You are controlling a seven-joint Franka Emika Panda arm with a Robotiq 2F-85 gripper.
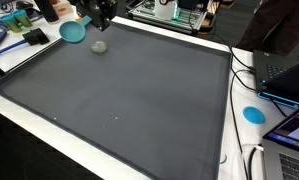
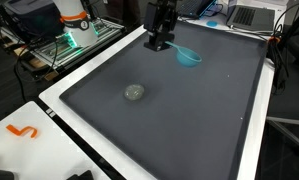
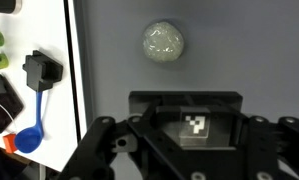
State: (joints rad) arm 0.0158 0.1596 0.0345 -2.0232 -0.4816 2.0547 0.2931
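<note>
One gripper [image 2: 159, 43] is holding a teal ladle by its black grip block, with a small ball [image 2: 135, 93] lying loose away from the ladle.
As I judge it, one thing could be going wrong here. The pale, crinkled ball looks light and round, so a finger clipping it off-centre could be sending it rolling across the dark mat [image 1: 139, 100]. In the wrist view the fingers are spreading wide, holding the ladle's grip block and not touching the ball. The ball is resting on the mat, apart from the ladle, on the side of the gripper away from the ladle's bowl.
</note>
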